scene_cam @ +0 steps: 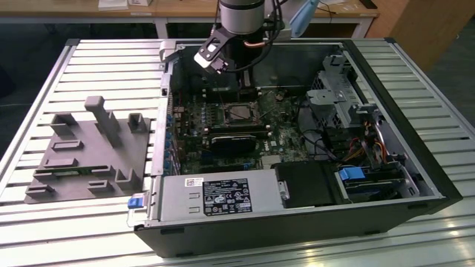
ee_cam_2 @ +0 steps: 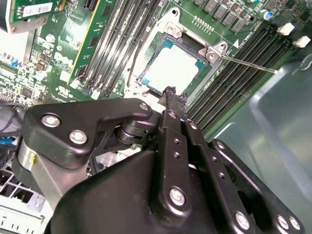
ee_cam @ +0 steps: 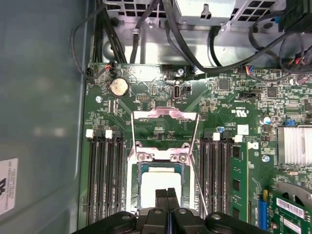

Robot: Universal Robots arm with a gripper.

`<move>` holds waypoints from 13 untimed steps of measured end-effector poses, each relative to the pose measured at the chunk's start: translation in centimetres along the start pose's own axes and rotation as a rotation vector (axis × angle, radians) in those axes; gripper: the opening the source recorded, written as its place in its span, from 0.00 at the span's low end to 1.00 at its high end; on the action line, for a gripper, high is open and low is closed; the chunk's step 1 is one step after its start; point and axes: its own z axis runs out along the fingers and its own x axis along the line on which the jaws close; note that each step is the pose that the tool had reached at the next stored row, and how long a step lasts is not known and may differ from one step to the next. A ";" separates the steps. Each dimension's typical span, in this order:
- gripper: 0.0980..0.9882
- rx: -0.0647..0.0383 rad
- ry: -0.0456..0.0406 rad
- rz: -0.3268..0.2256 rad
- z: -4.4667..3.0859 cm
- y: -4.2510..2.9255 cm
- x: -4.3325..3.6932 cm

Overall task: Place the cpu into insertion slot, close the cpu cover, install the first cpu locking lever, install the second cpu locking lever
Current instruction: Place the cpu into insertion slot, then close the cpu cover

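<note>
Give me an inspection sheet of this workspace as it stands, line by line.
Surface: slatted metal table carrying an open computer case.
Job's things: cpu sits in the insertion slot; cpu cover looks raised open; a locking lever angles away from the slot.
Clutter: grey fixture block beside the case.
Grippers: gripper shut, empty, tip at the cpu's edge, contact unclear.
Cables: black cables inside the case, away from the slot.
Surroundings: wooden desks behind.
</note>
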 end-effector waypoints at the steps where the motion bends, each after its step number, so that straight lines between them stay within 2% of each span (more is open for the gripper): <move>1: 0.00 0.000 0.0000 0.000 -0.13 0.01 0.00; 13: 0.00 0.000 -0.0001 0.000 -0.35 0.03 0.00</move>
